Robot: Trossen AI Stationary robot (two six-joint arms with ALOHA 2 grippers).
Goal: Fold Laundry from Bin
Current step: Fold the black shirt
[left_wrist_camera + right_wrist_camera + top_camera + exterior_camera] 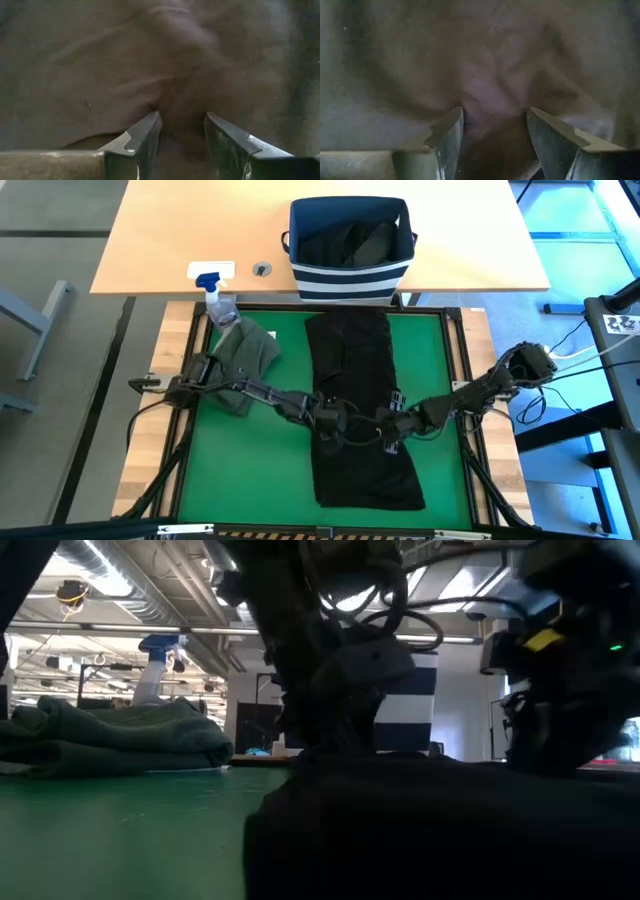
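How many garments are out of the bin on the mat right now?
2. The black garment lies spread along the green mat's middle, under both grippers. The olive green garment sits folded at the mat's far left, near the spray bottle. More dark cloth remains in the bin.
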